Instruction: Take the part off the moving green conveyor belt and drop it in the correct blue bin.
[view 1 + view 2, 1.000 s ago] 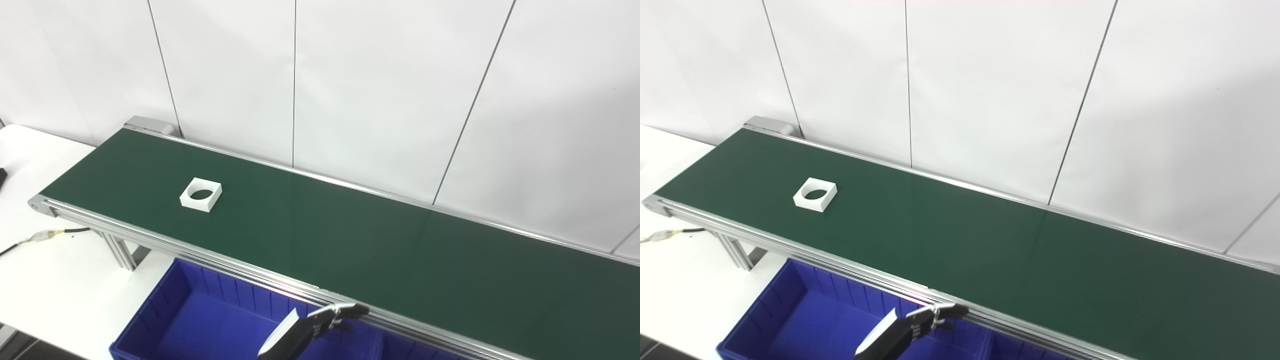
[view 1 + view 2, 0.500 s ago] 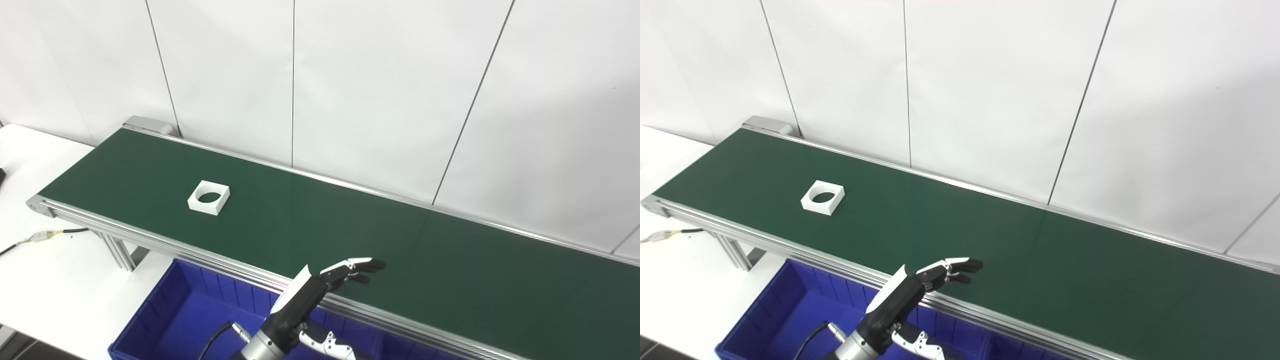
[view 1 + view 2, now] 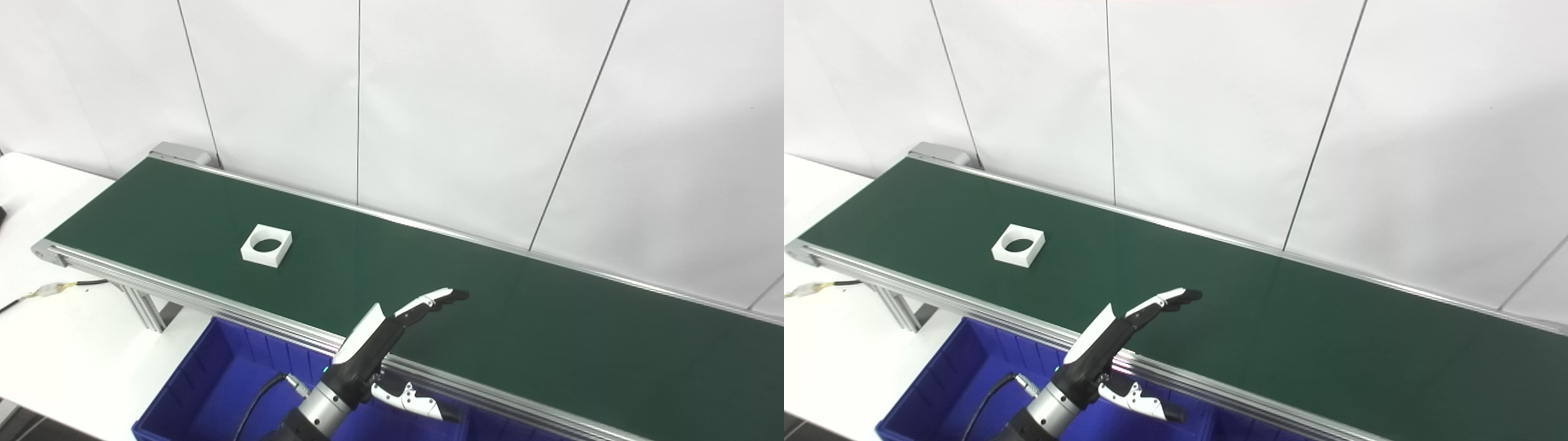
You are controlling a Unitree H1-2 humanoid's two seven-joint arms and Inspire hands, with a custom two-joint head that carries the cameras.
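A long green conveyor belt (image 3: 429,294) with aluminium side rails runs along a wall of plain white panels (image 3: 465,110), from a grey end cap (image 3: 182,152) at its far left corner away toward the right. It stands on a white table (image 3: 67,331), where a thin cable (image 3: 55,288) lies just below the belt's left end. The part (image 3: 267,245), a flat white square with a round hole through it, rests on the belt's left portion, about midway between the two rails. Under the near rail sits a blue bin (image 3: 214,380) with ribbed walls. The left hand (image 3: 392,343) reaches up over that rail, released and holding nothing, its fingers (image 3: 435,300) stretched out together above the belt and the thumb (image 3: 410,401) splayed low over the bin; it is well apart from the part. The left eye view takes in more of the table and a dark object (image 3: 2,217) at its left edge; the right eye view cuts these off. The right hand is out of sight.
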